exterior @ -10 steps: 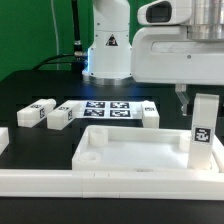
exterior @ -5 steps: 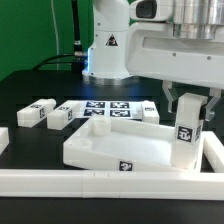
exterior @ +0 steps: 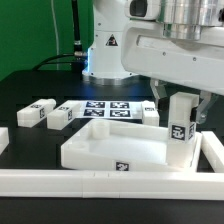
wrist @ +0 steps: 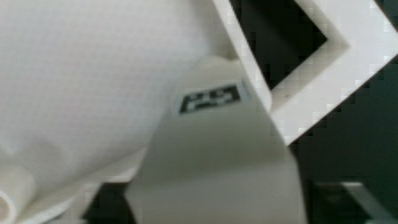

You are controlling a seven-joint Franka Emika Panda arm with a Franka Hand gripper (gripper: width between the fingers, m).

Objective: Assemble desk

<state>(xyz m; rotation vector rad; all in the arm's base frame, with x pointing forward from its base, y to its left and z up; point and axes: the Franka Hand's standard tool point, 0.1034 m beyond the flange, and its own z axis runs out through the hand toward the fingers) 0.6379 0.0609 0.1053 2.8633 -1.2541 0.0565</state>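
The white rimmed tabletop [exterior: 110, 150] lies skewed on the table, its tagged front wall facing the camera. A leg block [exterior: 181, 128] stands upright at the tabletop's corner on the exterior view's right, its tag facing the camera. My gripper [exterior: 184, 108] reaches down over this leg with a finger on each side, opening to let go of it. In the wrist view the leg [wrist: 214, 160] fills the space between my fingers and the tabletop [wrist: 89, 80] spreads behind it. Three more leg blocks lie behind: two at the left [exterior: 38, 112] [exterior: 62, 115], one near the middle [exterior: 150, 113].
The marker board [exterior: 108, 108] lies flat behind the tabletop, in front of the robot base [exterior: 108, 50]. A long white border rail [exterior: 100, 183] runs along the front, and another rail [exterior: 216, 150] along the exterior view's right.
My gripper moved sideways with the standing leg and began to open. The leg has shifted slightly to the exterior view's left, and the tabletop has turned and slid with it.
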